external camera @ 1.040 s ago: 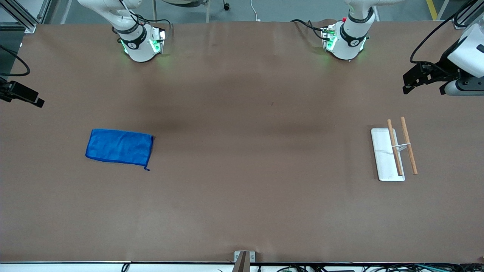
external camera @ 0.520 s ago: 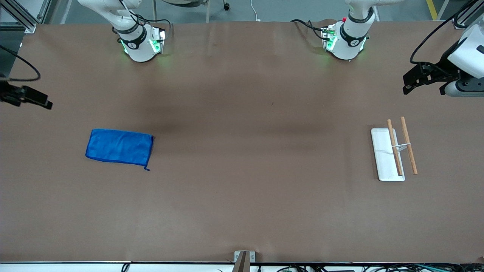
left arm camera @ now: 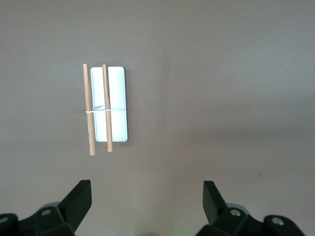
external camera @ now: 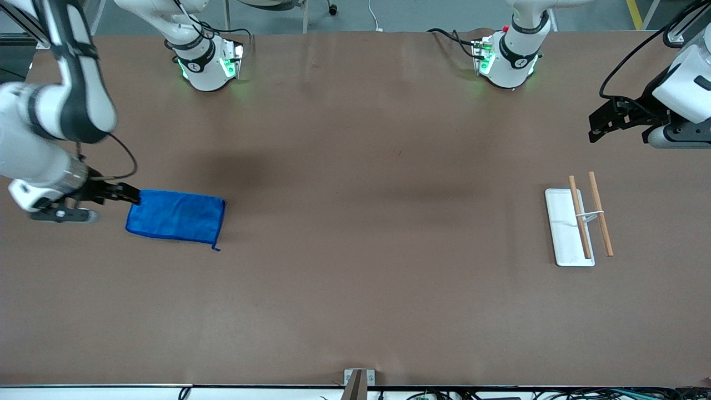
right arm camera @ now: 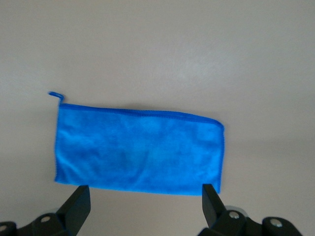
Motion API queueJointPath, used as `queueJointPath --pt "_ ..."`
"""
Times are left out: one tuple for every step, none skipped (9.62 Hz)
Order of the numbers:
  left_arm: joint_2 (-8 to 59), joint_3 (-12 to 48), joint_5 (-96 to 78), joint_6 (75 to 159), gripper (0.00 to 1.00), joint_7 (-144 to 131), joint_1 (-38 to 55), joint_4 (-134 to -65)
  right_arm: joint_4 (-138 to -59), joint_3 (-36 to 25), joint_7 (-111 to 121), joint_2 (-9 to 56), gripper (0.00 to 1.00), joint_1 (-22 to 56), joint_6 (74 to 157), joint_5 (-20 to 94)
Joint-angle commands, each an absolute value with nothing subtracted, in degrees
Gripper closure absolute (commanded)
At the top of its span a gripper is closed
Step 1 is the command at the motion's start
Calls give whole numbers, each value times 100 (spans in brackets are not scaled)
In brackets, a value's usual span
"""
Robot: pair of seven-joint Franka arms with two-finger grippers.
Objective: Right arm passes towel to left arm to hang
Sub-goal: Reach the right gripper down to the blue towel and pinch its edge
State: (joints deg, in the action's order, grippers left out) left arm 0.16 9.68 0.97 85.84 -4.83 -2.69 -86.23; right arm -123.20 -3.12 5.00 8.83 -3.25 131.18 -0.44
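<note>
Blue towel [external camera: 175, 215] lies flat on table [external camera: 355, 278] toward right arm's end. Right gripper [external camera: 130, 194] hovers just at its edge, jaws spread, prob. not touching. Left gripper [external camera: 597, 125] waits w/ jaws spread, up over table near white rack [external camera: 566, 230] w/ wooden rods.

I see both arms in glossy white shells with black joint bands. The right arm [external camera: 53, 111] trails a thin black cable. The left arm [external camera: 686, 83] carries looping black cables; a separate arm's green-lit base at one o'clock bears a small red knob.
</note>
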Motion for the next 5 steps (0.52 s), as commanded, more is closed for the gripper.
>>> queueJointPath --pt "114 984 62 8587 0 -527 -299 -8648 -12900 -255 615 1246 0 -378 14094 -158" --pt "114 984 53 8578 0 -519 -316 -8648 -13146 -255 702 1422 0 -395 14628 -158" --pt "123 984 70 8578 0 -545 -316 -8648 -13357 -255 721 1641 0 -422 15252 -158" --pt "132 976 79 8587 0 -606 -264 -8648 -13438 -246 721 1826 1 -431 15588 -158" --pt "132 984 79 8578 0 -572 -246 -8648 -13438 -246 721 1872 5 -422 15600 -158"
